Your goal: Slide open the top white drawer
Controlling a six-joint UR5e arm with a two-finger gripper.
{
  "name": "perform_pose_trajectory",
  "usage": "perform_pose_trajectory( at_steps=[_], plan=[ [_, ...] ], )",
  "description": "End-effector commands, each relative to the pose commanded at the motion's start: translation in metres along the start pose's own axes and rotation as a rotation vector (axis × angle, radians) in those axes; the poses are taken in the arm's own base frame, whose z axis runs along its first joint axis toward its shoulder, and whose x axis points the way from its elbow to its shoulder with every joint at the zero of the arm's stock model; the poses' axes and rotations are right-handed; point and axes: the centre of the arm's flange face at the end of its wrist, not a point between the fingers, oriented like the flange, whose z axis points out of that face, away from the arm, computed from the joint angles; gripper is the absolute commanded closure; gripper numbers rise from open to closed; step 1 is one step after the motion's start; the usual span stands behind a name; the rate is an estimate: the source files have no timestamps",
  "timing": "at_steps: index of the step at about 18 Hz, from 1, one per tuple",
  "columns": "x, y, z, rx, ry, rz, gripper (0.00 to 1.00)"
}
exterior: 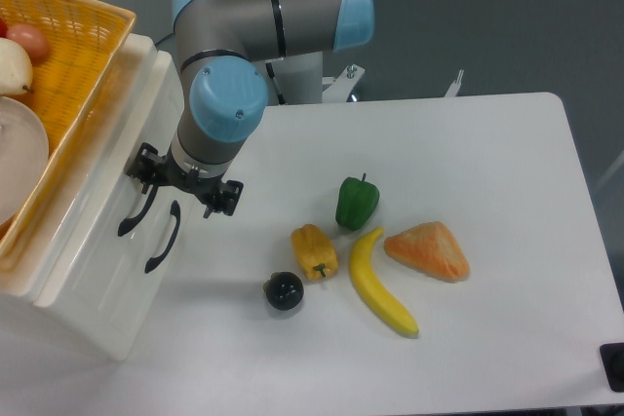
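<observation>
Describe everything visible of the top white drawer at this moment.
The top white drawer is a glossy white plastic front, the upper of two on the cabinet at the table's left, under an orange basket. It looks shut, flush with the cabinet face. Its curved black handle slants down the front, and the gripper sits at the handle's upper end; its fingers are open, not grasping it.

Open white surface (487,143) stretches right of the cabinet, with bare room between the drawer fronts and the nearest produce. A yellow pepper (314,251), green pepper (357,202), banana (381,284), orange wedge (428,249) and dark round fruit (284,290) cluster mid-surface. The gripper (182,184) crowds the top white drawer (122,158) handle; a yellow basket (73,56) caps the cabinet.
</observation>
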Motion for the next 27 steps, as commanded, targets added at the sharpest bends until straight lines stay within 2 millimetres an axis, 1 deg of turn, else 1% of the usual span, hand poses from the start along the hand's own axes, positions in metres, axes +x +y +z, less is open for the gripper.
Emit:
perform_pose_trajectory(
  at_steps=[18,27],
  plan=[
    [-0.0040,-0.0024,0.0059,-0.007,0.002,-0.004,0.00],
    [-0.0073,-0.0046,0.0029,-0.001,-0.002,-0.005,0.00]
  ],
)
